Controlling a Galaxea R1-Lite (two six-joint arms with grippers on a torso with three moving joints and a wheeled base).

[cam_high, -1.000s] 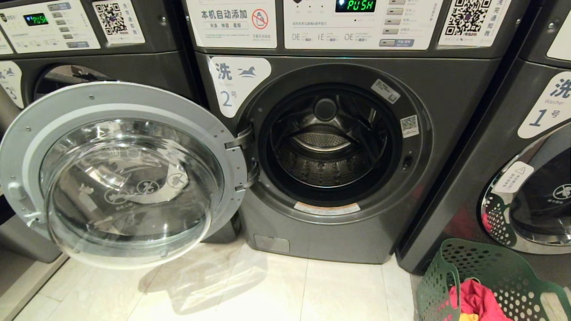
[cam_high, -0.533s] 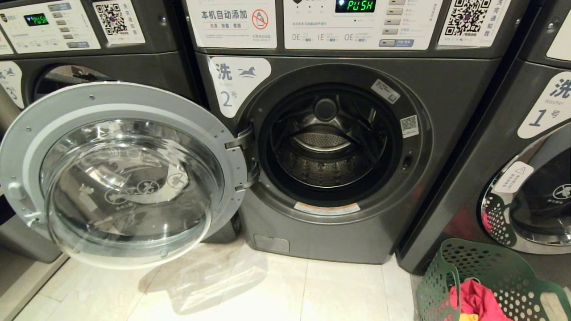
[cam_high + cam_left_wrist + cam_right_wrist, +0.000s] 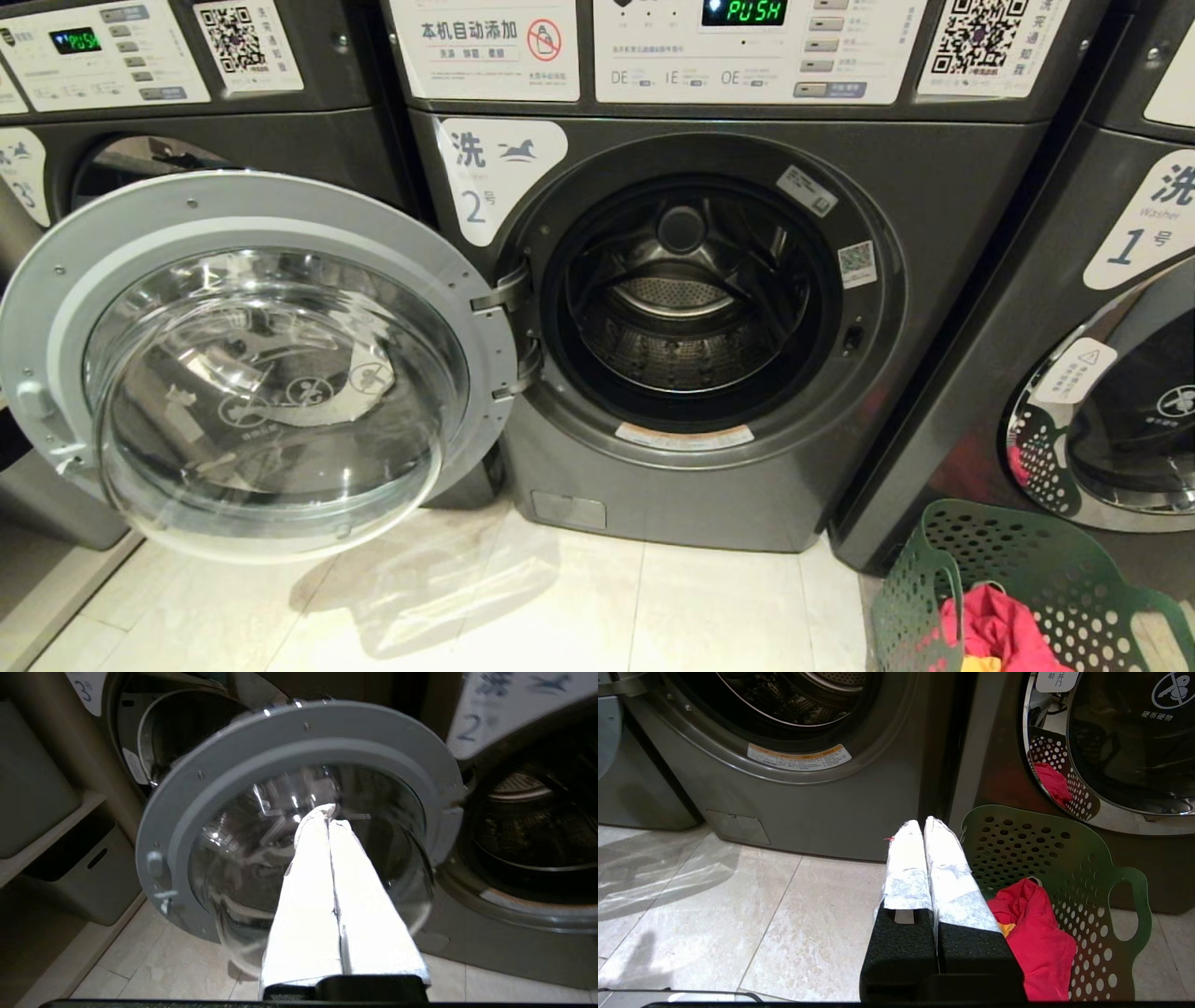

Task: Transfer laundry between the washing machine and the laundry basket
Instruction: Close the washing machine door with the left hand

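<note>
I am looking at the dark grey front-loading washing machine with the white number 2 label, whose round opening faces me and whose steel drum runs straight back, away from me. Its round grey-rimmed glass door is swung wide on its hinge, with the bulging glass bowl towards me. My left gripper has its two white-wrapped fingers pressed together, holding nothing, and it points at the glass bowl of that door; the drum mouth lies off to the side of it, beyond the hinge. I cannot tell whether the tips touch the glass. My right gripper is likewise closed and empty, low over the pale floor tiles and pointing at the machine's base. The green perforated plastic laundry basket stands just beside this gripper, on the side away from the open machine, against the neighbouring grey machine labelled 1. In the basket lies the soft laundry, a crumpled red-pink garment with a bit of orange-yellow cloth showing next to the gripper's black finger base.
</note>
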